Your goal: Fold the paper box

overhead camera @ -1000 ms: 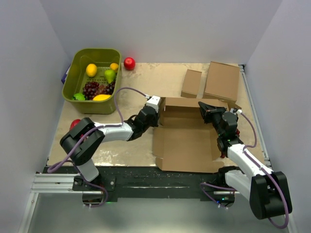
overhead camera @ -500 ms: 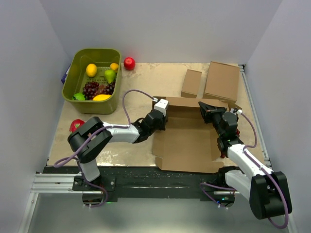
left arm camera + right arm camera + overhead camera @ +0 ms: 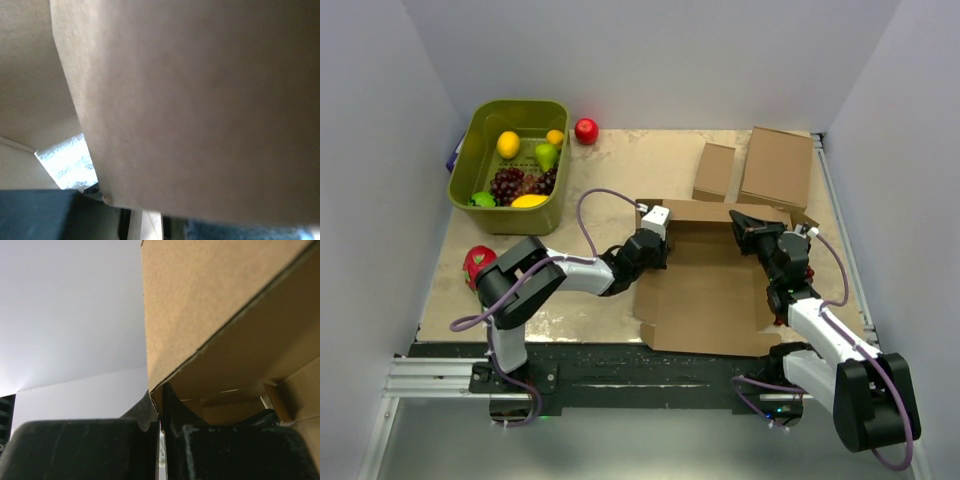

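The paper box (image 3: 705,290) lies open in the middle of the table, with its back wall standing and its side flaps partly raised. My left gripper (image 3: 657,243) presses against the box's left wall near the back left corner. In the left wrist view cardboard (image 3: 200,100) fills the frame and hides the fingers. My right gripper (image 3: 745,222) is shut on the edge of the box's back flap and holds it up. In the right wrist view the jaws (image 3: 160,395) pinch the flap (image 3: 210,295).
A green basket (image 3: 515,104) of fruit stands at the back left, with a red apple (image 3: 586,130) beside it. A small narrow brown box (image 3: 714,172) and a medium flat brown box (image 3: 777,168) lie at the back right. A red object (image 3: 475,262) lies by the left arm.
My left arm has reached to the right and its gripper has moved from outside the box's left side onto the left wall. The right arm and its flap have not moved.
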Motion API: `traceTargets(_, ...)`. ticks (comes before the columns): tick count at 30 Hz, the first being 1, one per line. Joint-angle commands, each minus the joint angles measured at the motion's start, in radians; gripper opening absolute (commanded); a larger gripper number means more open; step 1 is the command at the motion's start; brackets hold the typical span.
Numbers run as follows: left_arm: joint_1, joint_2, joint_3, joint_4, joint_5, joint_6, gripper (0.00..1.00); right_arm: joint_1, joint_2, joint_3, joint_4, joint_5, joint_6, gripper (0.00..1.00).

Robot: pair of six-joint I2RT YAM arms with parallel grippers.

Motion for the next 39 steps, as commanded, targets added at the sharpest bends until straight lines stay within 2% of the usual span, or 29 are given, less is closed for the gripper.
traceTargets(1, -0.018, -0.006, -0.005, 0.048, 0.039, -0.019, 0.24, 0.004, 0.004, -0.03, -0.056, 0.006, 0.009, 0.0)
traceTargets(5, -0.015, -0.102, -0.005, 0.026, 0.034, 0.024, 0.3, 0.005, -0.002, -0.035, -0.057, 0.009, 0.012, 0.0)
traceTargets(8, -0.015, -0.176, -0.008, -0.016, 0.034, 0.059, 0.4, 0.004, -0.009, -0.039, -0.056, 0.009, 0.019, 0.0)
traceTargets(14, -0.015, -0.348, -0.074, -0.076, 0.048, 0.097, 0.53, 0.004, -0.028, -0.041, -0.063, 0.02, 0.023, 0.0)
traceTargets(19, -0.016, -0.484, -0.14, -0.141, 0.021, 0.099, 0.56, 0.004, -0.026, -0.044, -0.062, 0.02, 0.025, 0.0)
traceTargets(24, -0.016, -0.541, -0.172, -0.253, -0.101, 0.082, 0.54, 0.004, -0.028, -0.044, -0.063, 0.021, 0.025, 0.0)
traceTargets(29, -0.018, -0.604, -0.229, -0.242, -0.137, 0.061, 0.55, 0.004, -0.026, -0.043, -0.069, 0.026, 0.022, 0.0)
traceTargets(34, -0.032, -0.67, -0.276, -0.241, -0.245, 0.033, 0.57, 0.005, -0.026, -0.043, -0.071, 0.025, 0.02, 0.0)
traceTargets(39, -0.032, -0.71, -0.302, -0.228, -0.256, 0.028, 0.63, 0.004, -0.02, -0.038, -0.073, 0.028, 0.017, 0.0)
